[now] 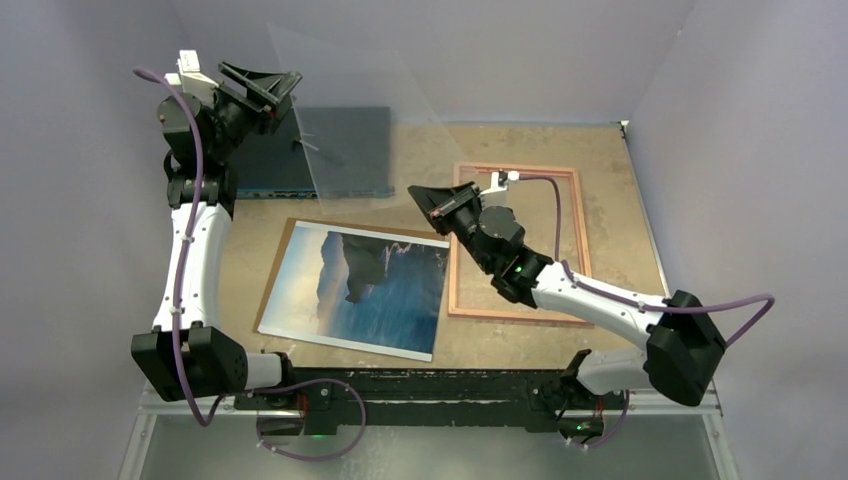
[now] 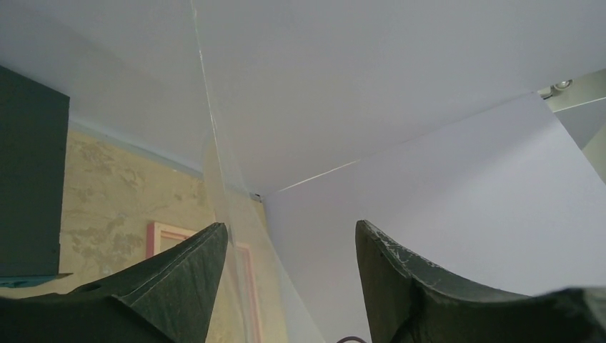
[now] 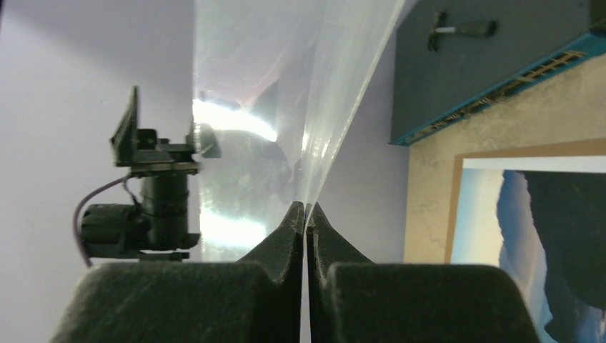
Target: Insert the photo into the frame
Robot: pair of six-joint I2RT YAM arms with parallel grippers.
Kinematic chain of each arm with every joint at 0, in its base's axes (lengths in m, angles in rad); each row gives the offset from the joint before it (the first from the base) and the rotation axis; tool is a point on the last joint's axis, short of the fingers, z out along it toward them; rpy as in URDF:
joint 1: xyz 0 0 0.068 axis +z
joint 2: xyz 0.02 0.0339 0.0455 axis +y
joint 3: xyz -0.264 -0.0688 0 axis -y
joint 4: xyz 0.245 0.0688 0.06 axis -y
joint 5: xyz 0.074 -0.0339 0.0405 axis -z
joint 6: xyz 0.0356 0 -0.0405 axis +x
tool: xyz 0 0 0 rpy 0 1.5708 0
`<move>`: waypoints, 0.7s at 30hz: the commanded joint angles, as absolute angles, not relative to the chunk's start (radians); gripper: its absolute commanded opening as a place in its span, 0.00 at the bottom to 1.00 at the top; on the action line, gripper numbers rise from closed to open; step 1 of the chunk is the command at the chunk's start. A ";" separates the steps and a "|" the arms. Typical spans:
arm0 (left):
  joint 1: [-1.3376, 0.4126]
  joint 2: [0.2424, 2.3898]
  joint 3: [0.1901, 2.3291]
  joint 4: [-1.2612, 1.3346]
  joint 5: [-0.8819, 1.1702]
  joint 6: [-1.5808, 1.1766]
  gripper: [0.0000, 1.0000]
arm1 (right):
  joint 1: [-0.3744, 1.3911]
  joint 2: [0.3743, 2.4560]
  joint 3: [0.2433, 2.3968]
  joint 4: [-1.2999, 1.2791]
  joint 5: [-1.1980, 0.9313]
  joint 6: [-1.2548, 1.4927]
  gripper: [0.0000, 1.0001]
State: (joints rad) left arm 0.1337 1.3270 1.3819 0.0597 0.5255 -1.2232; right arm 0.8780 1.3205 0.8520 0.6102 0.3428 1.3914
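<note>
The photo (image 1: 365,288), a dark blue picture with a pale border, lies face up on the brown backing board (image 1: 283,250) at the table's middle. At the right the pink frame (image 1: 577,250) lies flat with nothing inside it. My right gripper (image 1: 418,192) is shut on the lower edge of a clear pane (image 1: 360,110), which stands tilted in the air. The right wrist view has that thin sheet (image 3: 286,107) pinched between the closed tips (image 3: 306,207). My left gripper (image 2: 291,232) is open at the pane's upper left edge (image 2: 214,150), which runs beside its left finger (image 2: 193,264).
A dark flat box (image 1: 350,150) lies at the back left, partly behind the pane. Grey walls close in the back and both sides. The right arm reaches over the frame's left half.
</note>
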 commanded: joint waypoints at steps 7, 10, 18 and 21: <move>0.138 1.313 1.351 0.002 0.454 -1.050 0.56 | 0.889 1.215 0.858 0.838 0.295 1.169 0.00; 0.138 1.310 1.333 0.013 0.464 -1.061 0.50 | 0.893 1.206 0.861 0.861 0.270 1.123 0.00; 0.137 1.310 1.332 0.105 0.529 -1.145 0.32 | 0.894 1.213 0.848 0.937 0.219 1.082 0.00; 0.138 1.313 1.319 0.159 0.575 -1.203 0.24 | 0.894 1.232 0.864 0.951 0.185 1.058 0.00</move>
State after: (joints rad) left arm 0.1364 1.3266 1.3262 0.0288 0.4881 -1.1263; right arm 0.8864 1.2285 0.8463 0.8444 0.2623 1.1263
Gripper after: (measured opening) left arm 0.286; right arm 0.005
